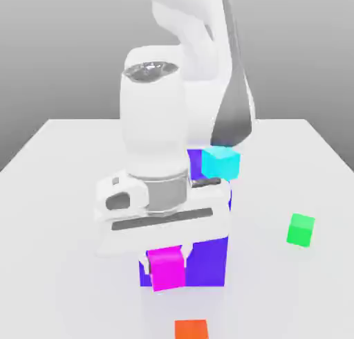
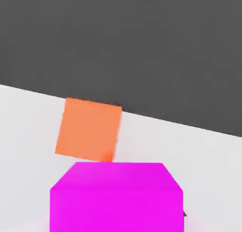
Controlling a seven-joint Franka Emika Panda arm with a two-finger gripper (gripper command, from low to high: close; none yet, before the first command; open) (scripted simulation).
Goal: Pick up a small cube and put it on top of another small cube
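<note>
The small magenta cube (image 1: 167, 274) sits between my gripper's (image 1: 166, 258) two fingers, which are shut on its sides. It shows in front of the big blue-purple block (image 1: 207, 265), low in the middle of the exterior view. In the hand view the magenta cube (image 2: 116, 198) is close to the camera. The other small cube, bright green (image 1: 301, 230), rests on the white table toward the exterior view's right, well apart from the gripper. I cannot tell whether the magenta cube touches the table.
A cyan cube (image 1: 221, 162) sits on top of the blue-purple block behind the hand. An orange cube (image 1: 191, 329) (image 2: 89, 129) lies on the table near its front edge, just beyond the magenta cube. The white arm (image 1: 155, 123) hides the table's middle.
</note>
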